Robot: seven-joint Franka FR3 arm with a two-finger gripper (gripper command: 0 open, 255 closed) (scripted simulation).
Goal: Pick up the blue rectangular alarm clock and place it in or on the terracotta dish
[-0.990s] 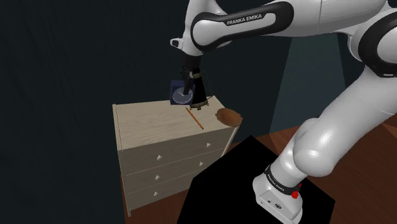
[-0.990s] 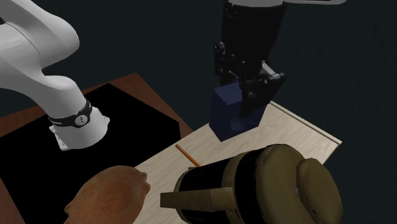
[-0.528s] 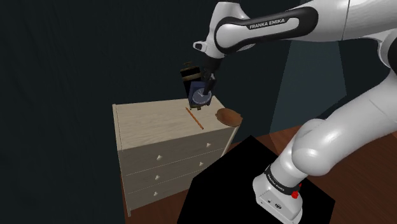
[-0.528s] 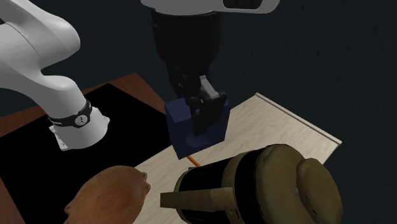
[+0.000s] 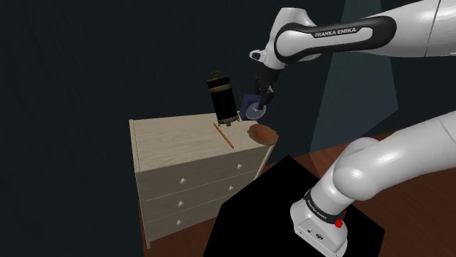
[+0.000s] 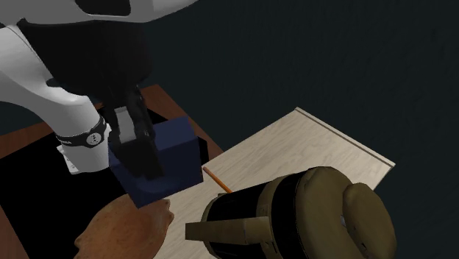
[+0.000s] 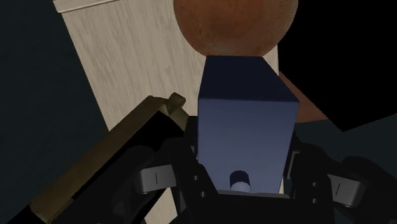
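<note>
Two flat sides of the blue alarm clock (image 7: pixel 247 108) are clamped in the tool (image 7: pixel 245 175), the clock up in the air just above the terracotta dish (image 7: pixel 235 25) at the dresser (image 5: pixel 175 139) corner: stiff, boxy, likely light, smooth-faced, so those sides look the safest hold.

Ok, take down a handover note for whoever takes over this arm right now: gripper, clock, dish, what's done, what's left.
Gripper: shut on the blue clock.
Clock: in the air, off the dresser, just above the brown dish, not touching it.
Dish: at the dresser top's edge, on the shoulder view's right.
Done: the pick-up.
Left: lower the clock into the dish, let go, pull away.
Mind: a tall dark pot and a pencil sit close by.
</note>
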